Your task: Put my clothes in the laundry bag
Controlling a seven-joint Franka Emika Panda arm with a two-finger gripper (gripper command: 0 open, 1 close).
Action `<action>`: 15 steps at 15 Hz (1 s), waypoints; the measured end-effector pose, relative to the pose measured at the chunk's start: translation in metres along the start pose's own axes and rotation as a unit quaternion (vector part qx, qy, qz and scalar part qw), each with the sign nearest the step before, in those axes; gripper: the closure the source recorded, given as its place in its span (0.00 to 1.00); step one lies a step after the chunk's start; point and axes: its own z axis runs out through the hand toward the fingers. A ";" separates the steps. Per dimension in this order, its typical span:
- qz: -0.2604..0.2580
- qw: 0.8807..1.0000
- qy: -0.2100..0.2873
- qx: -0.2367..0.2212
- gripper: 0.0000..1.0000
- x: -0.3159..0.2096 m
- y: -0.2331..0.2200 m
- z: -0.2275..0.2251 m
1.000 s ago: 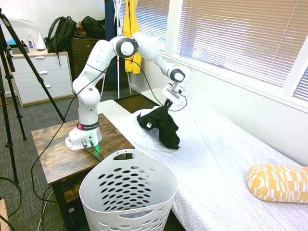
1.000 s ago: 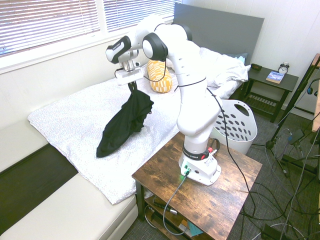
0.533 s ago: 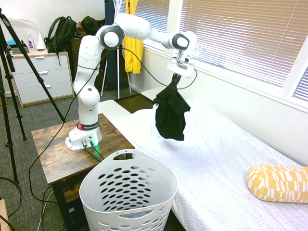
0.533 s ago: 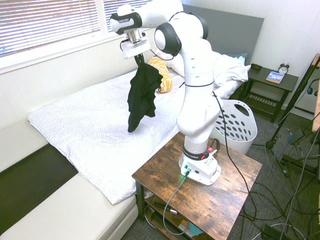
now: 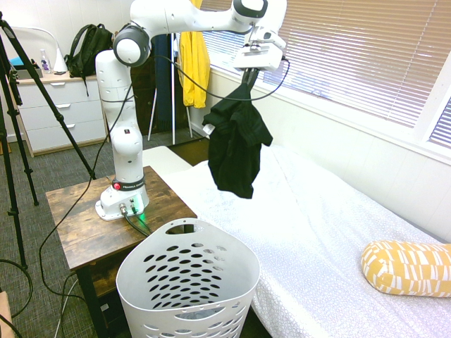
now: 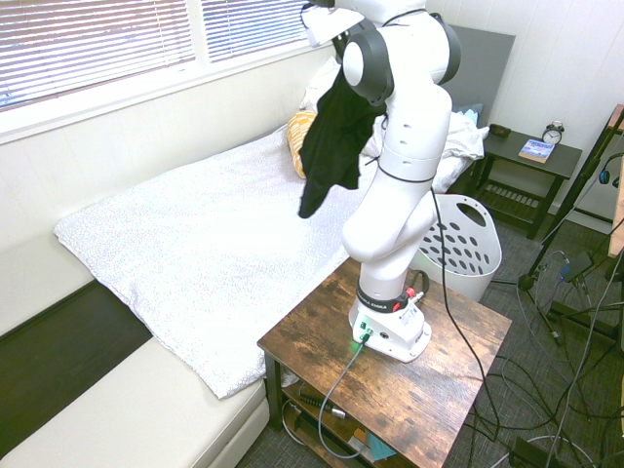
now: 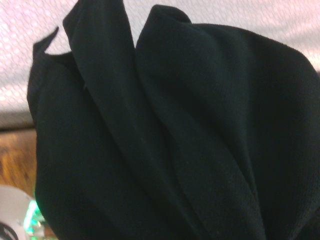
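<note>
The claw (image 5: pixel 248 76) is pinched fully together on the top edge of the black clothes (image 5: pixel 237 146), which hang from it in a long loose bundle, clear of the bed (image 5: pixel 331 218) below. In the first exterior view the garment dangles in the air above the near edge of the white bedspread, its lowest fold well above the mattress and touching nothing but the claw. The arm is stretched high, with the hand up near the window blinds (image 5: pixel 352 49) and tilted downward.

In the second exterior view the clothes (image 6: pixel 334 146) hang beside the arm's upper links, partly behind them, with the yellow patterned pillow (image 6: pixel 295 136) showing on the bed just behind.

The wrist view is almost filled with folds of the black fabric (image 7: pixel 165 140); a strip of white bedspread shows past it, and a bit of brown wood at one side.

The white laundry basket (image 5: pixel 187 285) stands on the floor beside the wooden surface (image 5: pixel 77 225) that bears the arm, at the side of the bed. The clothes are not over it; they hang further along, above the bed. A yellow garment (image 5: pixel 194 56) hangs on a rack by the window
</note>
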 end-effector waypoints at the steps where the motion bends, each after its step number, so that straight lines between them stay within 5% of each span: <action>1: 0.005 0.999 -0.028 -0.020 1.00 0.004 0.035 0.020; 6: 0.023 0.984 -0.170 -0.054 1.00 0.017 0.134 0.175; 13: 0.079 0.981 -0.170 -0.041 1.00 0.080 0.027 0.367; 14: 0.076 0.980 -0.178 -0.043 0.00 0.082 0.007 0.393; 15: 0.076 0.978 -0.189 -0.044 0.00 0.082 -0.013 0.422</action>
